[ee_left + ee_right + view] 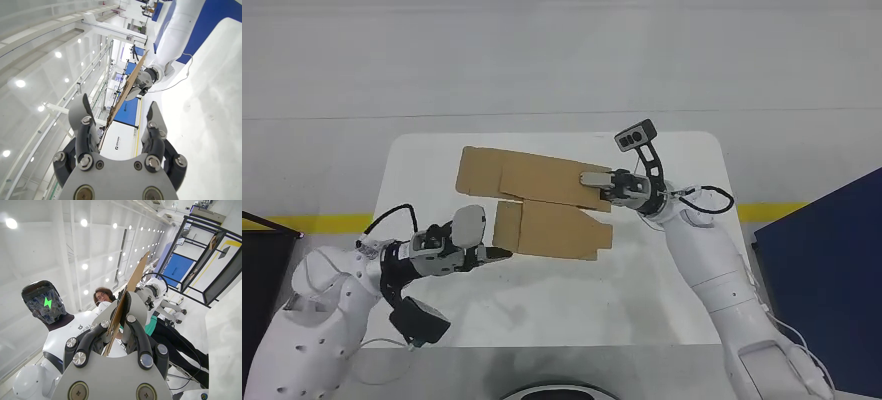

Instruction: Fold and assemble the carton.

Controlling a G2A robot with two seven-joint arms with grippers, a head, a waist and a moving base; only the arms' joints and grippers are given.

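A flat, unfolded brown carton [542, 200] hangs over the white table [662, 290]. My right gripper [594, 180] is shut on its right-hand edge. In the right wrist view the cardboard [136, 275] runs edge-on out from between the clamped gripper [122, 302]. My left gripper [490, 243] stands open at the carton's near left corner. In the left wrist view the carton edge [132, 79] passes between its spread fingers [119, 100], closer to the white finger [79, 111]; whether it touches, I cannot tell. Farther off there, the right gripper [136, 89] pinches the sheet.
The bare white tabletop extends in front of and to the right of the carton. A blue panel [832, 240] stands off the table's right side. A dark object [262, 230] sits at the left edge of the top view.
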